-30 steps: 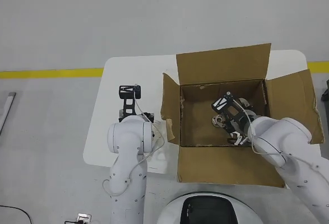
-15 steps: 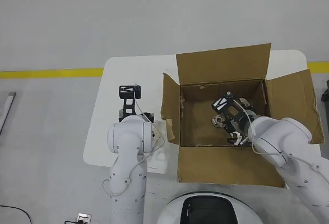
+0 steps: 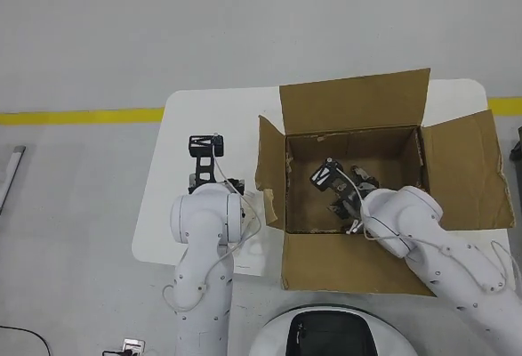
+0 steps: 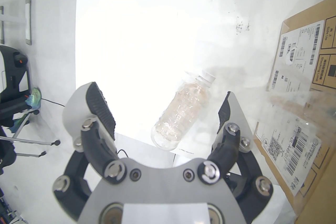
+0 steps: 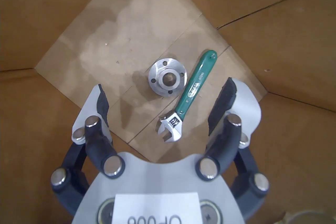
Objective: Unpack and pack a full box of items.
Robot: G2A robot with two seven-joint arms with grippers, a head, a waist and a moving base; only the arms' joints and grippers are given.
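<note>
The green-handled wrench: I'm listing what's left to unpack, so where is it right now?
In the right wrist view the wrench lies flat on the box floor, close beside the round metal flange, below the open right gripper.

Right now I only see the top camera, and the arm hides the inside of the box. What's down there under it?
Observer: A green-handled wrench lies on the box floor beside a round metal flange.
Operator: Is the claw holding one?
Observer: No. The right claw is open above them, holding nothing.
Operator: And the other arm's claw?
Observer: The left claw is open too, over a clear bottle lying on its side on the table.
</note>
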